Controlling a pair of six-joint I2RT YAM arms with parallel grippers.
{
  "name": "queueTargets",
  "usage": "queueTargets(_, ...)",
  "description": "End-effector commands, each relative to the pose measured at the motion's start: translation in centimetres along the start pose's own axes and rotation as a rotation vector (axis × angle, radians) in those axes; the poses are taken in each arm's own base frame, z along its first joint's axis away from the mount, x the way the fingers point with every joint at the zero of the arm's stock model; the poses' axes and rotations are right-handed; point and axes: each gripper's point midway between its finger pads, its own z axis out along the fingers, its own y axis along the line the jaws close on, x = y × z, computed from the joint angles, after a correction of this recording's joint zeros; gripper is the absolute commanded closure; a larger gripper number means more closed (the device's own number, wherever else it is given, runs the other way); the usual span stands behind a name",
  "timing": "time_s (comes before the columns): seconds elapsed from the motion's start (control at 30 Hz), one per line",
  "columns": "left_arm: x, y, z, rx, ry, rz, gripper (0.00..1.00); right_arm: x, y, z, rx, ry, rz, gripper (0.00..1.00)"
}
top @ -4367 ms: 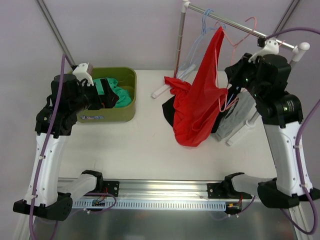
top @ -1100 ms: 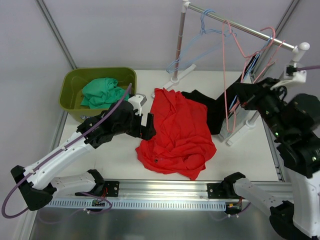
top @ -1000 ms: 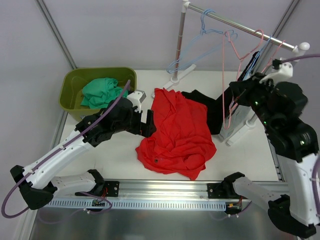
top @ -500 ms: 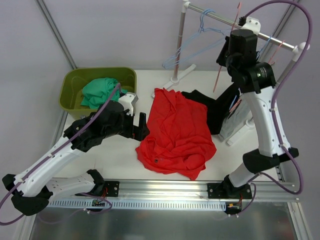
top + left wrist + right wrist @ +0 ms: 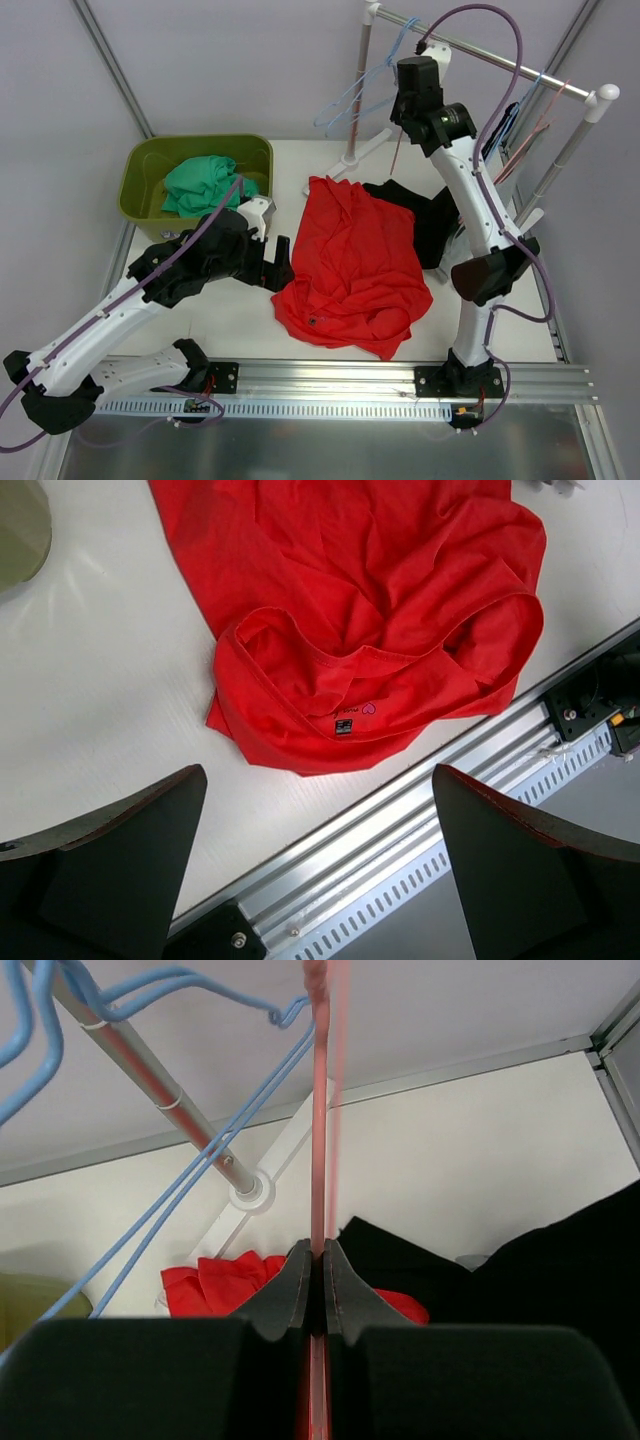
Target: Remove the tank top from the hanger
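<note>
Red tank top (image 5: 370,610) crumpled on white counter (image 5: 90,680), black neck label (image 5: 343,723) too small to read, perhaps a heart beside it, left gripper (image 5: 318,780) spread wide, right gripper (image 5: 318,1270) pinching pink hanger (image 5: 320,1110)

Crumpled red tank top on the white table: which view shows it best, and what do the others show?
Top external view: the crumpled red tank top shows almost whole. Left wrist view crops its upper edge but shows the label. Right wrist view catches only a small scrap of it.
</note>
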Motion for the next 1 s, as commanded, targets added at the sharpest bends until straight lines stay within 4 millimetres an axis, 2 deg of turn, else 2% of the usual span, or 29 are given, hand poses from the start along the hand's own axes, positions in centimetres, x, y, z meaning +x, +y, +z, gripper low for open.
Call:
queueTargets(0.0,-0.2,-0.6,-0.1,0.031,0.019,0.020,0.01,-2.6,1.2,0.0,0.011,-0.110,0.087,1.00)
queueTargets(0.13,-0.9,-1.2,-0.2,0.045,0.020,0.019,0.01,-2.2,2.1,1.1,0.015,-0.110,0.124,1.00)
queueTargets(0.27,-0.9,-1.3,0.2,0.041,0.030,0.016,0.01,-2.4,2.0,0.6,0.006,-0.112,0.154,0.99)
queueTargets(0.4,-0.6,-1.1,0.8,0.032,0.049,0.021,0.01,-2.8,1.6,-0.6,-0.012,-0.115,0.150,0.86)
queueTargets(0.43,-0.4,-1.1,0.9,0.028,0.058,0.023,0.01,-3.3,1.1,-1.6,-0.017,-0.126,0.157,0.84)
queueTargets(0.5,-0.3,-1.0,1.3,0.024,0.068,0.025,0.01,-2.6,0.5,-1.9,-0.018,-0.105,0.152,0.80)
queueTargets(0.53,-0.3,-1.0,1.3,0.023,0.070,0.028,0.01,-3.1,0.0,-3.0,-0.029,-0.117,0.165,0.73)
queueTargets(0.57,-0.3,-1.0,1.7,0.019,0.079,0.029,0.01,-3.1,-0.4,-3.3,-0.031,-0.113,0.169,0.69)
queueTargets(0.6,-0.2,-1.0,1.8,0.016,0.086,0.033,0.01,-2.3,-0.5,-3.3,-0.038,-0.093,0.158,0.67)
queueTargets(0.67,-0.2,-1.0,2.3,0.012,0.099,0.039,0.01,-2.7,-1.3,-4.8,-0.052,-0.104,0.161,0.60)
queueTargets(0.7,-0.4,-1.1,2.5,0.013,0.097,0.042,0.02,-2.0,-1.5,-5.0,-0.061,-0.086,0.149,0.57)
queueTargets(0.73,-0.5,-1.2,2.7,0.011,0.100,0.043,0.02,-1.9,-1.7,-5.5,-0.065,-0.084,0.146,0.46)
queueTargets(0.77,-0.4,-1.2,3.2,0.006,0.113,0.044,0.01,-2.6,-2.4,-7.1,-0.078,-0.105,0.162,0.39)
queueTargets(0.8,-0.8,-1.8,3.4,0.031,0.112,0.041,0.01,-1.5,-2.6,-7.3,-0.084,-0.080,0.149,0.31)
queueTargets(0.83,-0.7,-1.9,4.2,0.026,0.128,0.038,0.01,-1.2,-2.8,-7.8,-0.096,-0.074,0.145,0.16)
queueTargets(0.87,-0.8,-2.0,4.6,0.028,0.134,0.033,0.01,-1.0,-3.1,-8.6,-0.110,-0.073,0.142,0.10)
queueTargets(0.9,-0.9,-2.3,5.1,0.033,0.140,0.028,0.01,-1.6,-3.6,-10.6,-0.152,-0.090,0.153,0.06)
queueTargets(0.93,-1.4,-2.7,5.8,0.041,0.135,0.020,0.01,-0.4,-3.8,-11.0,-0.165,-0.067,0.136,0.01)
queueTargets(0.97,-1.1,-2.8,7.2,0.028,0.169,0.014,0.01,-0.2,-4.1,-11.8,-0.183,-0.066,0.127,0.00)
